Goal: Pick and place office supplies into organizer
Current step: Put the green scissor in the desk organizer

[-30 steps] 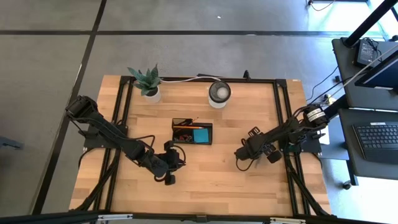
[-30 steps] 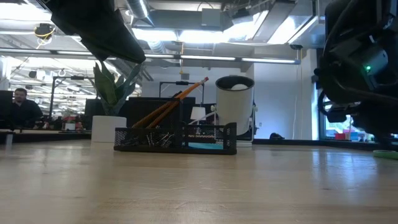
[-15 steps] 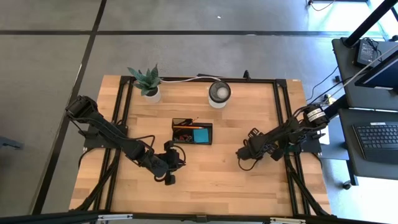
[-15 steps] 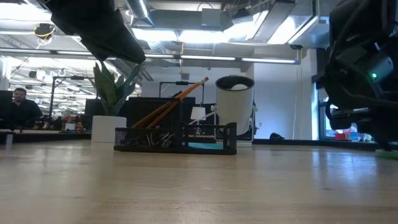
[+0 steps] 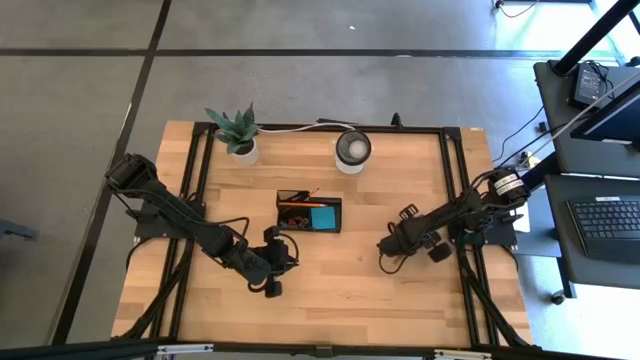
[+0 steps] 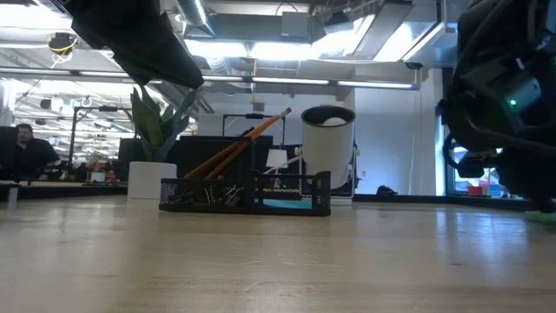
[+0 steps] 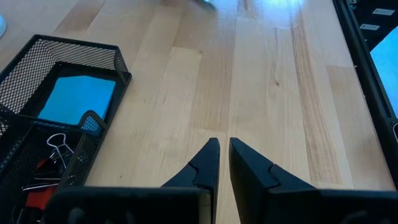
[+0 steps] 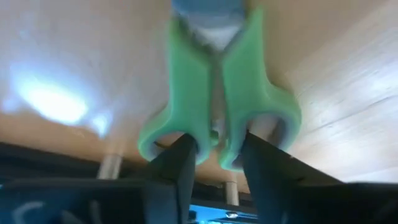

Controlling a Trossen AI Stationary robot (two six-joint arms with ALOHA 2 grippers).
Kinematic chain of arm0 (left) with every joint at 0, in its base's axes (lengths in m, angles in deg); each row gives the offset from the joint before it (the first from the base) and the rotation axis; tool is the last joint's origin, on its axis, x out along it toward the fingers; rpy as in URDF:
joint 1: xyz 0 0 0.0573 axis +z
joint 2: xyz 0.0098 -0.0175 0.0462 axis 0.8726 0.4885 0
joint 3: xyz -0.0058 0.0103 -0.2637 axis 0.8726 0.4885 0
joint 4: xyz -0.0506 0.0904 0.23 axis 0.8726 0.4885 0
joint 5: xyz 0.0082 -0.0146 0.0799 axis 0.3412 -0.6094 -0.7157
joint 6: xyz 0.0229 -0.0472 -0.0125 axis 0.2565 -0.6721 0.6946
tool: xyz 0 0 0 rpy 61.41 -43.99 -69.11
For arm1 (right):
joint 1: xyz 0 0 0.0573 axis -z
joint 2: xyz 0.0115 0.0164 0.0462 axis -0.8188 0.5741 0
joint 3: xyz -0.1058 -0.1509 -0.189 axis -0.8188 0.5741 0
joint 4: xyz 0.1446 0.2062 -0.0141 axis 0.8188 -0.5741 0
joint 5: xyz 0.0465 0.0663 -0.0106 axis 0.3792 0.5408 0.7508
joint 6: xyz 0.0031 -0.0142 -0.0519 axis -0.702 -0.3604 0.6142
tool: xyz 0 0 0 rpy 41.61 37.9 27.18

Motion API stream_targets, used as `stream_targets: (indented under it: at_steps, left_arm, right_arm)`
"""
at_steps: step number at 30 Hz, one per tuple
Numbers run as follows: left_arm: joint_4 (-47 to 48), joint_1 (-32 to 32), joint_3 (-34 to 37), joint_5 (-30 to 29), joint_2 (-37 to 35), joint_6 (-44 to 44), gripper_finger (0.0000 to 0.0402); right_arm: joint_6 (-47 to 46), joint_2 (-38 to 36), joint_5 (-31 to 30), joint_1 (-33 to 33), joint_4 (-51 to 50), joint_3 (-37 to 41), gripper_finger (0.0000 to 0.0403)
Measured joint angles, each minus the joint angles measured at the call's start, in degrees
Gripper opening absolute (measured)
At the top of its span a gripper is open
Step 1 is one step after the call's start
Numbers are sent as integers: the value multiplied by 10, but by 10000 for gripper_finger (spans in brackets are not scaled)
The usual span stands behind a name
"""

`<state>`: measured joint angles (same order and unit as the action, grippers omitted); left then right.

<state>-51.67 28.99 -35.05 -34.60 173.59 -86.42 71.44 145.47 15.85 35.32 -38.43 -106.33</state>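
Observation:
The green-handled scissors (image 8: 217, 93) lie flat on the wooden table at its right side, handles toward my right gripper (image 8: 217, 146), which is shut on them and shows in the high view as my right gripper (image 5: 385, 254). The black mesh organizer (image 5: 309, 212) stands mid-table. It holds a blue sticky-note pad (image 7: 78, 99), wire clips (image 7: 59, 146) and orange pencils (image 6: 243, 143) that lean out over its wall. My left gripper (image 7: 224, 148) hovers shut over bare wood just in front of the organizer, toward its left end, with nothing between its fingers. My right gripper has one finger (image 8: 180, 158) in each of the scissors' two finger holes. Between them it pinches the inner bars of the green handles (image 8: 202, 152). The fingers slant down from the table's right side, in line with the scissors. The scissors rest flat on the table.
A potted plant (image 5: 236, 131) and a round white-rimmed cup (image 5: 352, 149) stand along the far edge. A black metal frame (image 5: 452, 190) borders the table on both sides. Bare wood lies between the organizer and my right gripper.

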Motion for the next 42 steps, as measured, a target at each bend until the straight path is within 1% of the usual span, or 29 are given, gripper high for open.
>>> stream_targets:
  at_steps: [4, 9, 13, 17, 21, 23, 27, 30, 32, 36, 42]
  left_arm:
    - [0, 0, 0, 0, 0, 0, 31]
    - [0, 0, 0, 0, 0, 0, 31]
    - [0, 0, 0, 0, 0, 0, 31]
    - [0, 0, 0, -4, 0, 1, 31]
    - [-7, 0, 0, -6, 0, 11, 32]
    - [-30, 0, 0, -8, 5, 29, 31]
    - [-97, 1, 0, 2, 37, 77, 31]
    - [-128, 1, 0, 17, 70, 97, 31]
    - [-130, 0, 0, 28, 86, 92, 31]
    - [-130, 0, 0, 32, 106, 76, 31]
    - [-141, -4, 0, 31, 100, 81, 31]
  right_arm:
    - [-60, 0, 34, 0, 4, -12, 79]
    - [-133, 0, 73, -1, 17, -32, 78]
    - [-181, 2, 85, -1, 33, -52, 78]
    - [-232, 35, 90, -1, 23, -86, 78]
    - [-247, 98, 88, -11, -16, -144, 78]
    - [-247, 136, 85, -17, -49, -181, 78]
    - [-247, 207, 77, -31, -118, -262, 78]
    - [-250, 244, 75, -40, -148, -317, 78]
    - [-254, 258, 73, -47, -155, -347, 77]
    - [-270, 263, 67, -60, -146, -389, 76]
    - [-300, 260, 35, -75, -88, -438, 73]
